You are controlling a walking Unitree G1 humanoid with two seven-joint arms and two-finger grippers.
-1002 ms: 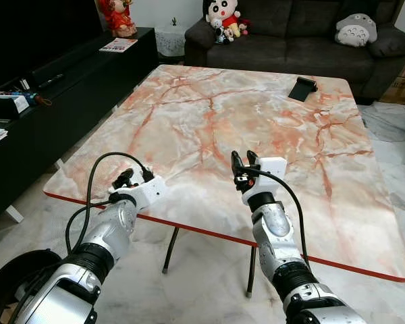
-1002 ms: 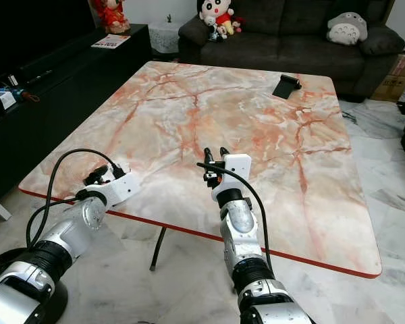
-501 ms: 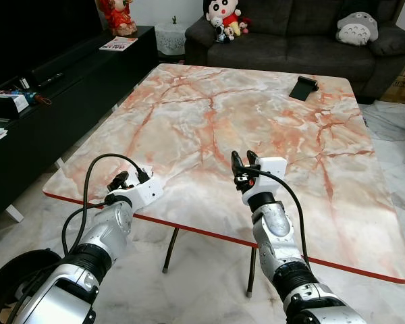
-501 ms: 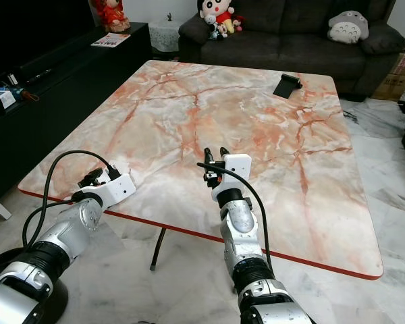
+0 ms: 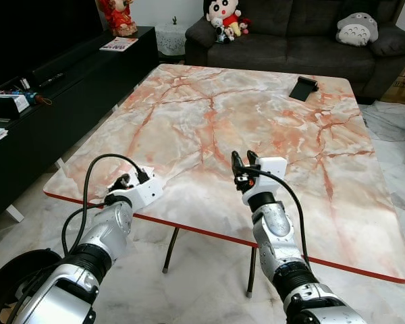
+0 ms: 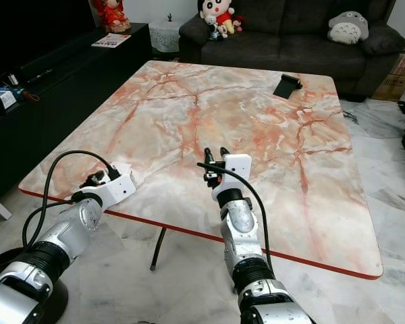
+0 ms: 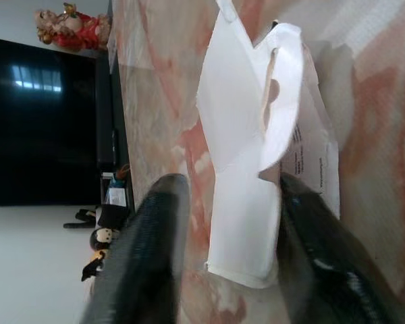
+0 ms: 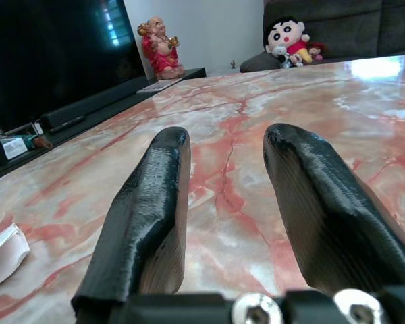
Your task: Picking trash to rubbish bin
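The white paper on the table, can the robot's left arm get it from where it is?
Probably yes. The left end effector is open with its fingers either side of the white paper, which lies on the marble table with nothing between them.

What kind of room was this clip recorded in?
Most likely a home living room: a dark sofa with soft toys along the far side, a large marble-patterned table in the middle, and a long black TV cabinet beside it, all on a marble floor.
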